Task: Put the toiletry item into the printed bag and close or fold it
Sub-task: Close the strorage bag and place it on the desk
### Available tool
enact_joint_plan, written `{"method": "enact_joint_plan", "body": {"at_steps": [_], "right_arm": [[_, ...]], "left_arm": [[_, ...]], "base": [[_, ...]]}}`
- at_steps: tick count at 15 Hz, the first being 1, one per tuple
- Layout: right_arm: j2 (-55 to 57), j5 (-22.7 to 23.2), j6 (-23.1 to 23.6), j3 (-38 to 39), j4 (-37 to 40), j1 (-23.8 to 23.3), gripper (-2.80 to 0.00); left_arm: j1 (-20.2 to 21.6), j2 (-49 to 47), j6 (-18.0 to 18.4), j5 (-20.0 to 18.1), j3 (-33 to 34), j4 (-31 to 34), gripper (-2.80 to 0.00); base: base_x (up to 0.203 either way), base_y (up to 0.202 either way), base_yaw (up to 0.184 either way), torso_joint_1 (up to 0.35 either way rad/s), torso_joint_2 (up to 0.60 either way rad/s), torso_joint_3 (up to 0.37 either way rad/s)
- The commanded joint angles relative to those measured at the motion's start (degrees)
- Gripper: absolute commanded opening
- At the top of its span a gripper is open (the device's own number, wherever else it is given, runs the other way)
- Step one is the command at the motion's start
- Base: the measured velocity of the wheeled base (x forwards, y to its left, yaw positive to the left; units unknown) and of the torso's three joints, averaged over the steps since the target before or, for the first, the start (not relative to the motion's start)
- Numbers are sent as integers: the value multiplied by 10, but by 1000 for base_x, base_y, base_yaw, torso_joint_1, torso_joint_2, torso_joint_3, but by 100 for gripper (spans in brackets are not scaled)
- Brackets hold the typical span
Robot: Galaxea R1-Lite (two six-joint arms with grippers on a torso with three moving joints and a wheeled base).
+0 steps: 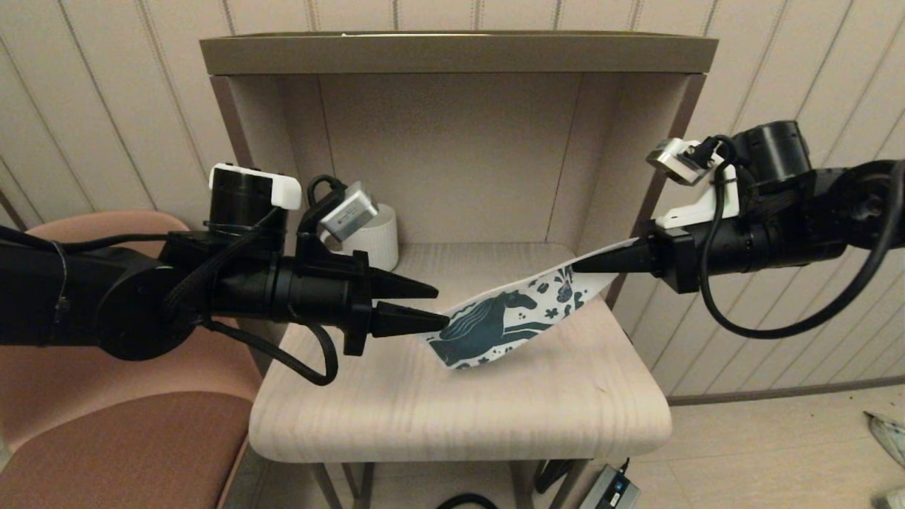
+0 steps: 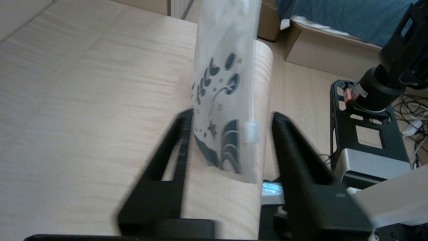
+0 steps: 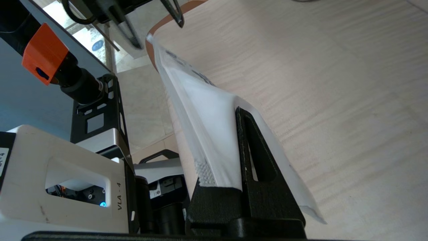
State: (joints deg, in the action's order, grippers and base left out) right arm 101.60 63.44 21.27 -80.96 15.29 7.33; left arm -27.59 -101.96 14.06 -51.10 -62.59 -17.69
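1. Your bag looks like thin, matt, slightly translucent white film with dark teal print.
2. The table shows pale wood grain with a smooth, low-sheen finish.
3. Both grippers, left and right, look like matt black plastic.
4. The mug appears white and ribbed.
5. The chair seems covered in matt brownish cloth.
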Motion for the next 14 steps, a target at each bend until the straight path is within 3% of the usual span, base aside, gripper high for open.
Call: {"method": "enact_joint_plan", "body": {"at_steps": [1, 13, 14], "right_arm": [[8, 4, -1, -7, 1, 0, -280], [105, 3, -26, -95, 1, -1, -280], [103, 3, -26, -91, 0, 0, 0]], "left_arm": [[1, 4, 1, -3, -1, -2, 0], [29, 39, -3, -1, -3, -18, 0], [29, 38, -2, -1, -3, -17, 0]], "base": [[0, 0, 0, 0, 0, 0], [0, 0, 0, 0, 0, 0], [0, 0, 0, 0, 0, 0]]}}
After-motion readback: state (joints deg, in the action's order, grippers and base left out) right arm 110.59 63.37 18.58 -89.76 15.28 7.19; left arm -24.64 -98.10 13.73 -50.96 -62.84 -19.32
